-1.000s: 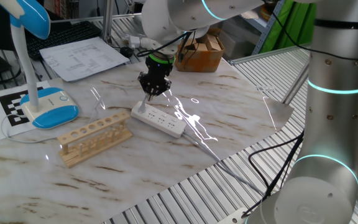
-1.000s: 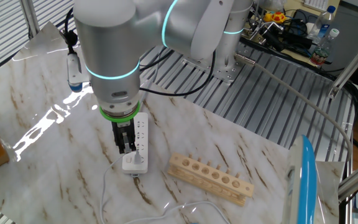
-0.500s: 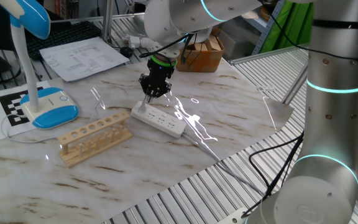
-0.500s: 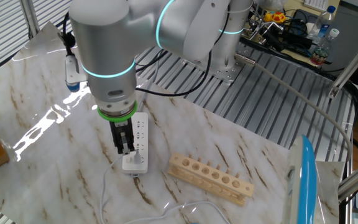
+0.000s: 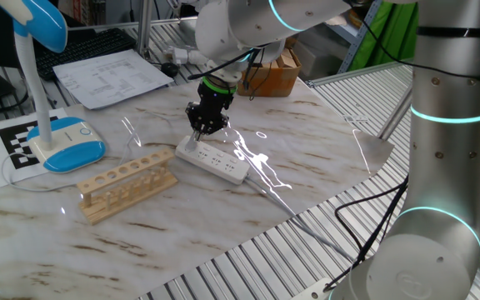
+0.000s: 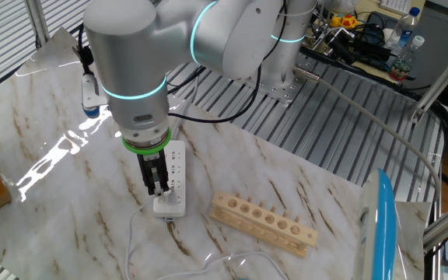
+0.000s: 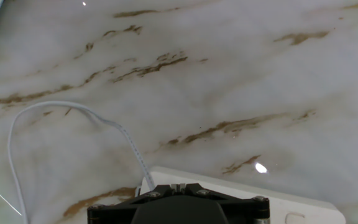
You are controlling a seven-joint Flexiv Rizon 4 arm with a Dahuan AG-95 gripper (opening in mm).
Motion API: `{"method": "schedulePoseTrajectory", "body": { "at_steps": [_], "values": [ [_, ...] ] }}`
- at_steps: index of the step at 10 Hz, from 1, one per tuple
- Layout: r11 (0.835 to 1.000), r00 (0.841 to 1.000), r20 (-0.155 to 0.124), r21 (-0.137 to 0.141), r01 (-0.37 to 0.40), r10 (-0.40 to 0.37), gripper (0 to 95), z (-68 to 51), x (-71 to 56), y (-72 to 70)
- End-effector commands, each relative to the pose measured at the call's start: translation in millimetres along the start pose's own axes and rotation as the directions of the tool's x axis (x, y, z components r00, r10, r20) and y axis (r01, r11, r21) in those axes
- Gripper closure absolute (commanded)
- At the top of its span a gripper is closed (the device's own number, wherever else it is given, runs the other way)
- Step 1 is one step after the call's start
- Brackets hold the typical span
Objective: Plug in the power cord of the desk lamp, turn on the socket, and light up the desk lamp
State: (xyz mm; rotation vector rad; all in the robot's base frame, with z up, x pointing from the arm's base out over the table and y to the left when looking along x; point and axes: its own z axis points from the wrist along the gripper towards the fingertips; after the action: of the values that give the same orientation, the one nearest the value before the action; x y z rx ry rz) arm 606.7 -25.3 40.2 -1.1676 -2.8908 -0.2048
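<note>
Over the near end of the socket [image 6: 171, 180] I've got the gripper [image 6: 156, 185] hanging fingers-down, tips close above the strip's end outlet. From the fixed views the fingers look drawn together, but whether they pinch anything I cannot tell; the hand view is blocked at the bottom by the gripper's black body.

That hand view does show the power cord [image 7: 55, 124] looping across the marble and running in to the socket's end [image 7: 229, 186] right under the tool, so I'd judge the plug is at or in that last outlet, though the plug itself is hidden from me.

Handling, as I read it: the cord is thin, limp and light, it'll flop and slide, so it is no place to grab. Take the plug body, the only stiff part. The socket is a light plastic bar on smooth stone with only its own cable behind it; I expect it to skate or tip if I push off-centre, so any press on a switch wants to go straight down.

The desk lamp [image 5: 57, 125] stands well apart on the far side of the wooden rack [image 5: 127, 185], its base [image 5: 69, 143] broad, its neck slim, top-heavy I'd guess. A tug on the cord could drag it.
</note>
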Motion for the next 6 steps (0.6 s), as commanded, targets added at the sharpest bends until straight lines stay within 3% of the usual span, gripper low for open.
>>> {"method": "schedulePoseTrajectory", "body": {
  "at_steps": [1, 6],
  "values": [
    [1.0, 1.0, 0.001, -0.008, -0.005, 0.005, 95.0, 1.6, 0.1, 0.5],
    [0.999, 1.0, 0.002, -0.031, -0.028, 0.028, 95.0, 5.3, 0.4, 1.4]
  ]
}}
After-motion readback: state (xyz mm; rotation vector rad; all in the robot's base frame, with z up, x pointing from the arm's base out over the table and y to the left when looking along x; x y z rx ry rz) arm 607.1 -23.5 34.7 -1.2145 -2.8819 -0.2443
